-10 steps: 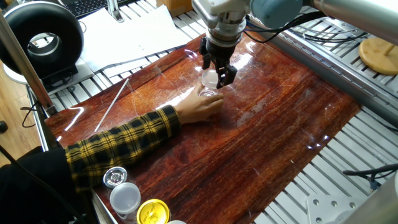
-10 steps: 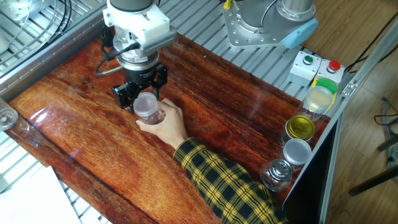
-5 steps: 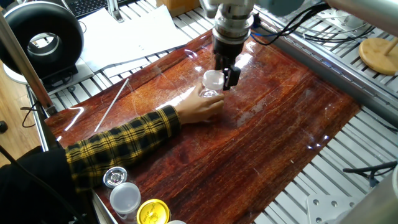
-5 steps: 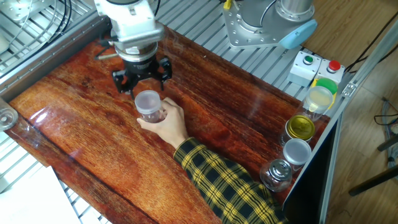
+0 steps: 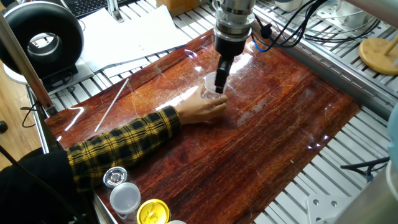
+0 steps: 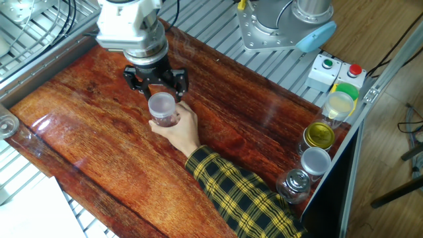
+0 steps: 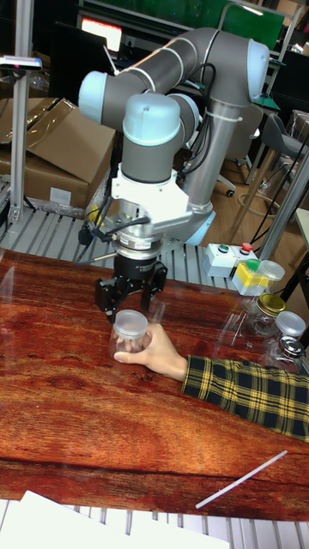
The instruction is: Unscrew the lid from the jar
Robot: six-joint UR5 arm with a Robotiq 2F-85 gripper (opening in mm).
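Overhead, claw [image 6: 158, 80] spread — hand [image 6: 180, 127] steadying jar [image 6: 164, 112]

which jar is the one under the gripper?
The small clear jar with the translucent white lid, steadied by the person's hand mid-table. The other jars stand clustered at the table's edge, far from the gripper.

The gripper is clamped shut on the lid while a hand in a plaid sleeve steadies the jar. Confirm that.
Not clamped: the other fixed view shows the gripper open, fingers apart just above the lid. The hand in the plaid sleeve does hold the jar.
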